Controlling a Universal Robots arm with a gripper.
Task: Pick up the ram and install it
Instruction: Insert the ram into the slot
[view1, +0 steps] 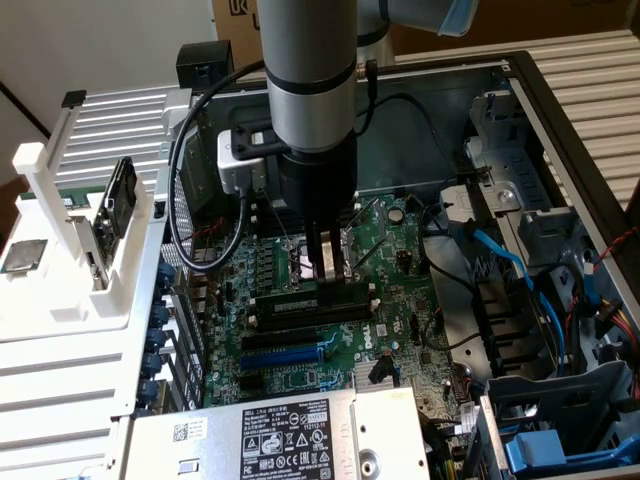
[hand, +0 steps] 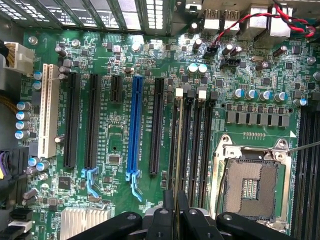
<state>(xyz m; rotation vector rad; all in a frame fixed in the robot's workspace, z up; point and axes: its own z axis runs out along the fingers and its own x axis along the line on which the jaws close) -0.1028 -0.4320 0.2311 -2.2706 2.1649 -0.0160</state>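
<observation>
Green motherboard (hand: 115, 145) fills the open computer case (view1: 560, 110), and the ram (hand: 176, 165) is held edge-on directly over the nearest of the black memory slots (hand: 192, 135), lined up along its length. The gripper (hand: 175, 197) is clamped on the ram, with one black finger pressed against each flat side. Just beside these slots the bare CPU socket (hand: 250, 187) is seen with its metal frame, and on the other side lie a black expansion slot (hand: 156, 125), the blue expansion slot (hand: 134, 125) and a white slot (hand: 46, 110). Capacitors and a red-and-black wire pair (hand: 240, 22) crowd the board's far edge.

From the exterior view, the gripper (view1: 326, 265) is shown lowered vertically into the case, and the ram (view1: 290, 303) is seen from its long side, down at slot level below the fingers. Whether it is fully seated cannot be told. A black cable (view1: 185, 200) loops from the wrist. Only this view shows the grey power supply (view1: 290, 430) with its label, the blue cables (view1: 500, 255) at the exterior view's right, and a white rack (view1: 60, 200) at its left. Cardboard boxes (view1: 560, 20) stand behind the case.
</observation>
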